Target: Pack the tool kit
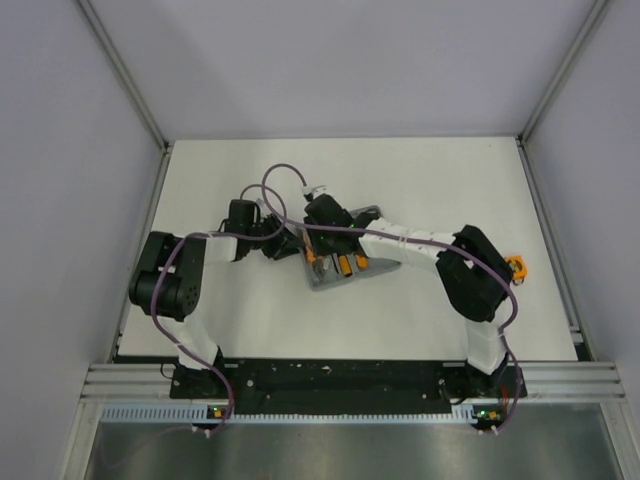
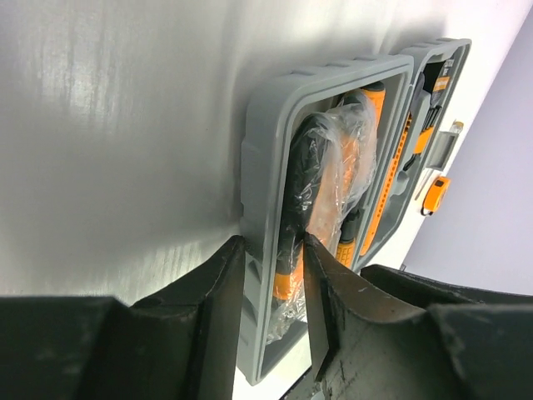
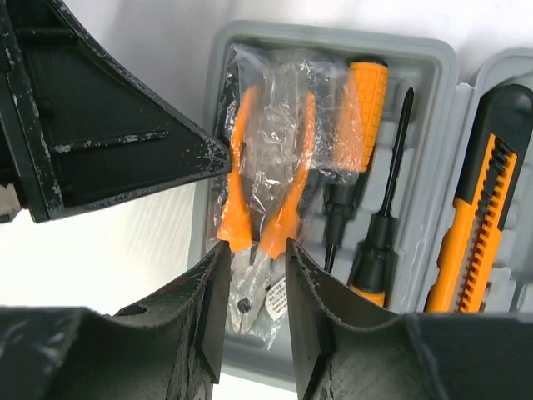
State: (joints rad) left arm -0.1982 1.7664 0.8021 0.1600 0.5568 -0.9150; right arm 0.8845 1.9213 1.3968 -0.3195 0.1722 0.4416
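A grey moulded-plastic clamshell case (image 1: 330,282) lay open near the middle of the matt white table (image 1: 420,180), its two round-cornered halves side by side. The half toward the left held a pair of orange-handled steel pliers (image 3: 236,183) wrapped in a crinkled clear plastic bag (image 3: 279,100) that was glossy and creased. Beside them to the right lay a stubby screwdriver with a knurled orange grip (image 3: 365,100) and a slim black-shafted screwdriver (image 3: 391,200), both resting in the moulded recesses. The half toward the right carried a long orange-and-black utility knife (image 3: 479,208) with a ridged slider.

A small orange tape measure (image 1: 517,266) sat on the bare table well to the right of the case, just beside the right arm's elbow.

The left gripper (image 2: 272,250), black and scuffed, hung at the case's left edge. Its fingers were a narrow gap apart, framing the grey side wall and the bagged pliers handle. Whether they pinched either one could not be told.

The right gripper (image 3: 256,246) was over the same half, its wedge-shaped fingers narrowly parted on either side of the pliers' steel head. Whether they pressed on the head or the bag could not be told.
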